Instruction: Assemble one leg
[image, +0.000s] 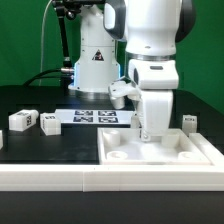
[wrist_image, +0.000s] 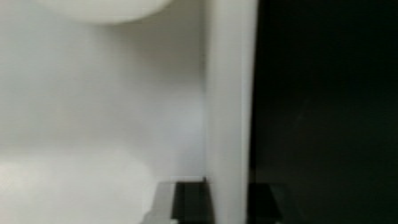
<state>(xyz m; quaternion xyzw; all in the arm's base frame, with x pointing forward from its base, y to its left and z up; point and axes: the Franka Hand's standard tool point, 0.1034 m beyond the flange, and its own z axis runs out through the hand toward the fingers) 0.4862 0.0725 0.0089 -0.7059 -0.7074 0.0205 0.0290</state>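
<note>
A large white square tray-like piece (image: 150, 160) with a raised rim lies at the front of the black table. My gripper (image: 149, 134) points straight down at its far rim. In the wrist view the two dark fingers (wrist_image: 192, 206) stand one on each side of the white rim (wrist_image: 230, 100), pressed against it, so my gripper (wrist_image: 230, 206) is shut on the rim. Two white legs (image: 20, 120) (image: 50, 122) with marker tags lie at the exterior view's left. A third leg (image: 190, 121) lies at the right. No leg is in the gripper.
The marker board (image: 95, 115) lies flat behind the tray-like piece, in front of the robot's base (image: 92, 65). A small white part (image: 121, 92) is fixed to the robot's hand. Black table (wrist_image: 329, 100) shows beyond the rim.
</note>
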